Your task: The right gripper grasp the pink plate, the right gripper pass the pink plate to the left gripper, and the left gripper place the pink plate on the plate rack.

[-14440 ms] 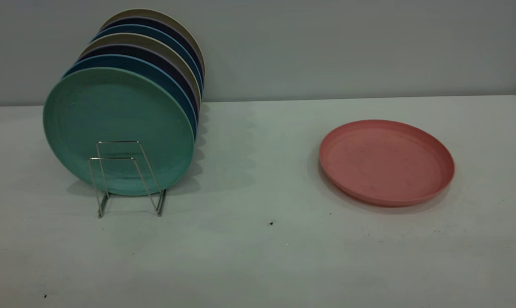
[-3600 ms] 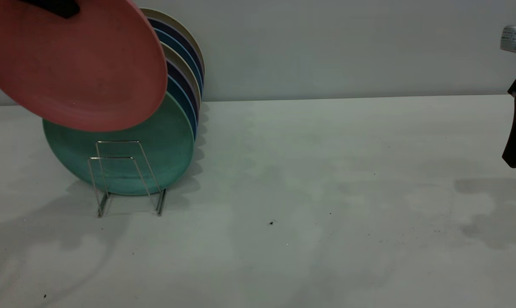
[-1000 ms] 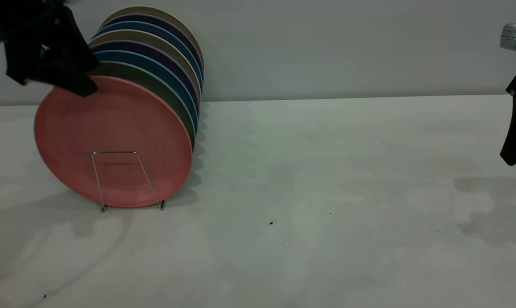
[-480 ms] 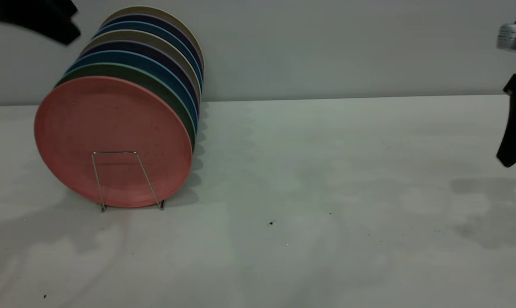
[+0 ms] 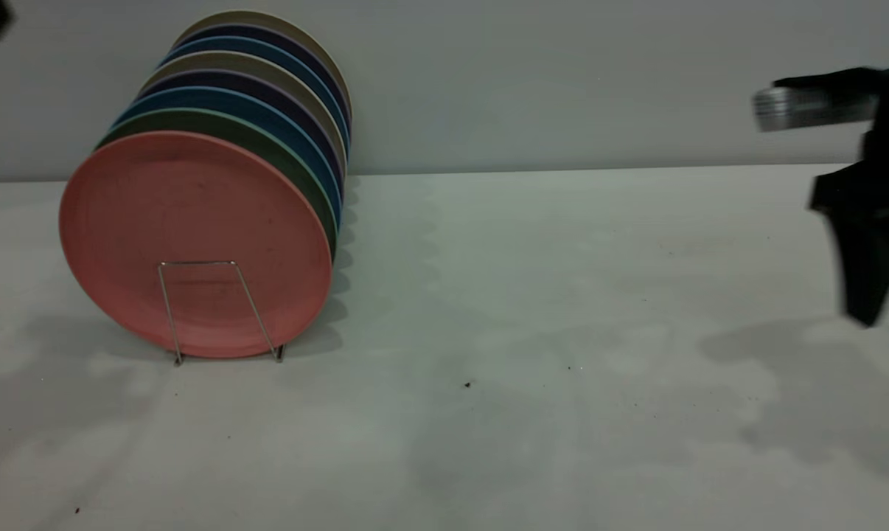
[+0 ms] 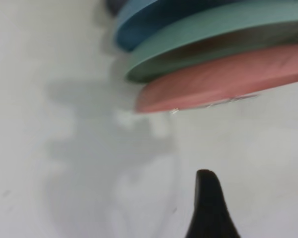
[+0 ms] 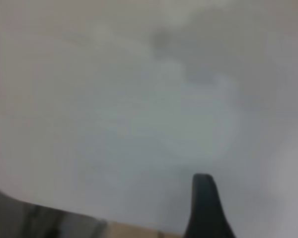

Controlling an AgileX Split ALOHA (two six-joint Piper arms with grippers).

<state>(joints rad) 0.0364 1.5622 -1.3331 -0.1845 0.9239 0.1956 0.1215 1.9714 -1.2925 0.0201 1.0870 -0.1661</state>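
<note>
Pink plate [image 5: 194,243] fronts 7 others in 1 rack [image 5: 220,310].

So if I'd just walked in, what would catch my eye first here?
Probably the round salmon-pink plastic plate, standing on edge at the front of a row of green, blue and beige plates in a thin silver wire rack, on the left of the pale table. Next, the black right pincer hanging above the table's right edge, holding nothing.

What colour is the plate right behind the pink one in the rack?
Green, a mint-green edge; clearest in the left wrist view.
</note>
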